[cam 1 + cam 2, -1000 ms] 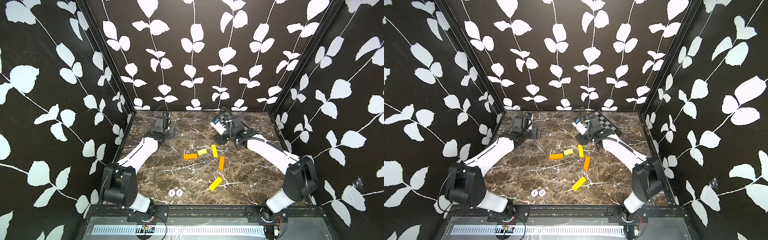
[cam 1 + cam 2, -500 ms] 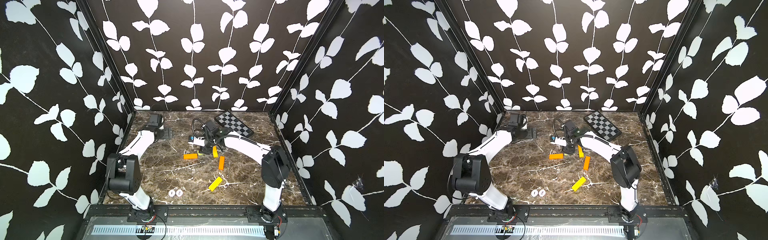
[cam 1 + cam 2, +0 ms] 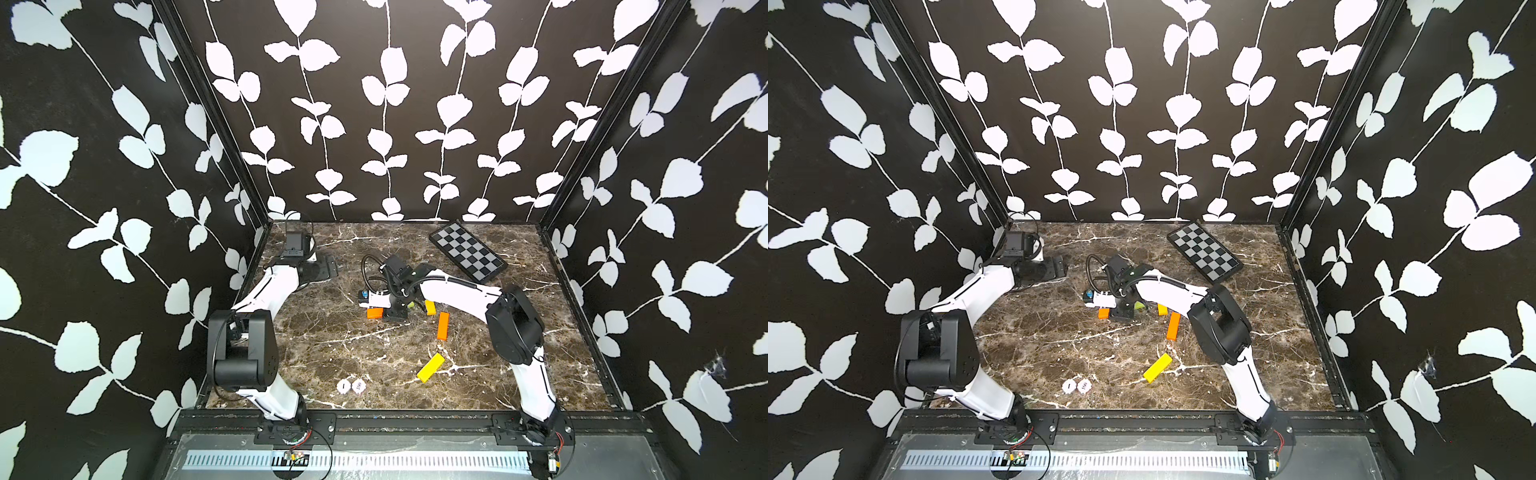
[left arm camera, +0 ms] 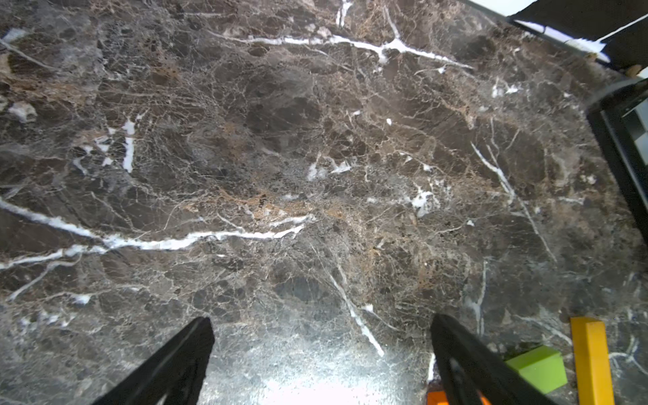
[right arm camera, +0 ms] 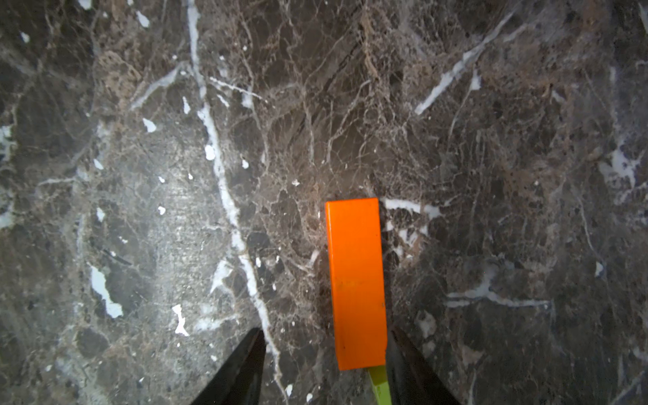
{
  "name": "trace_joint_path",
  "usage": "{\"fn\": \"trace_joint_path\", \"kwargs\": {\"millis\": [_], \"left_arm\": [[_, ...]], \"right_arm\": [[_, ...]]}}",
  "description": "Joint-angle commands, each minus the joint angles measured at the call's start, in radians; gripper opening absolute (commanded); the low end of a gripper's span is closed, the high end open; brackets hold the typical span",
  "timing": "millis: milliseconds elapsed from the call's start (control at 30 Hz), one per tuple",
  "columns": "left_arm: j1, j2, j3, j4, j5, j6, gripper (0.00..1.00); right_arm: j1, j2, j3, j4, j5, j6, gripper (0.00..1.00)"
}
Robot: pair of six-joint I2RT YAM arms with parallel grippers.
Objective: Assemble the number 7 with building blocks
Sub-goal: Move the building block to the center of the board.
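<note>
Lying flat, one glossy orange block (image 5: 356, 284)

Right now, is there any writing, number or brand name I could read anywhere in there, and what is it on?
No text here reads clearly enough to quote.
white round tokens: a dark mark on each, too small to read.
checkerboard: squares only, no lettering visible.
orange block: plain face, no print.
</note>
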Motion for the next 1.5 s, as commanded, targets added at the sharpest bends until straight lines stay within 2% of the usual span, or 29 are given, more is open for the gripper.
{"fn": "trace_joint_path", "kwargs": {"millis": [0,400,567,933,1233,1467], "left_arm": [[0.006,-0.033,-0.016,0.028,0.041,-0.015,0.99],[0.009,-0.025,-0.029,0.041,0.055,-0.013,0.99],[0.011,-0.023,-0.035,0.043,0.059,-0.013,0.99],[0.012,-0.024,-0.039,0.045,0.073,-0.01,0.99],[0.013,-0.024,-0.042,0.046,0.068,-0.01,0.99],[0.016,-0.022,-0.043,0.047,0.066,-0.009,0.99]], "right_arm": [[-0.001,0.053,0.058,-0.03,-0.032,-0.028,0.5],[-0.002,0.115,0.085,-0.037,0.011,-0.034,0.5],[-0.002,0.129,0.096,-0.034,0.05,-0.031,0.45],[-0.003,0.152,0.118,-0.017,0.083,-0.035,0.46],[-0.005,0.164,0.125,-0.007,0.099,-0.024,0.29],[-0.013,0.186,0.148,-0.003,0.096,-0.011,0.26]]}}
